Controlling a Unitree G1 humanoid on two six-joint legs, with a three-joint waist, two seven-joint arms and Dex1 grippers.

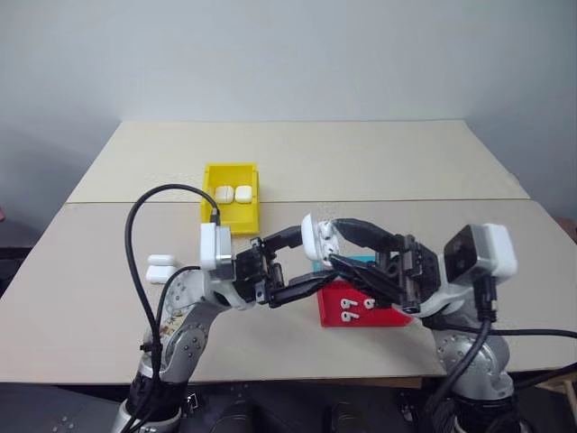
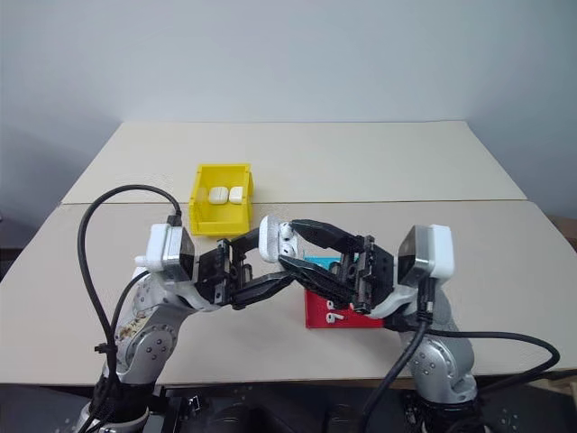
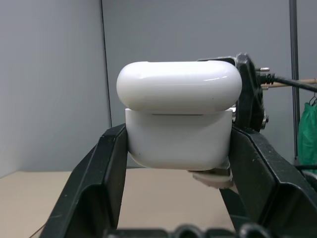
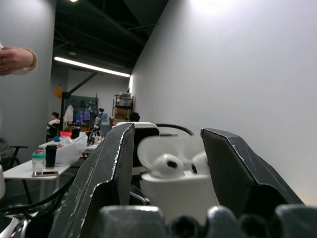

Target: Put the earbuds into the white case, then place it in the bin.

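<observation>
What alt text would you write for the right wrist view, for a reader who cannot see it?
An open white case with two earbuds seated inside sits between the right gripper's two black fingers, which stand apart from it. Behind are a pale wall and a workshop.

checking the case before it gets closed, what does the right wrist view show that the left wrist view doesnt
Right wrist view: the inside of the white case, lid up, with the earbuds seated in it, between the open right gripper fingers.

Left wrist view: the case from the other side, just its smooth shell and the lid seam, clamped by the shut left gripper.

Both: the same case, held up off the table.
</observation>
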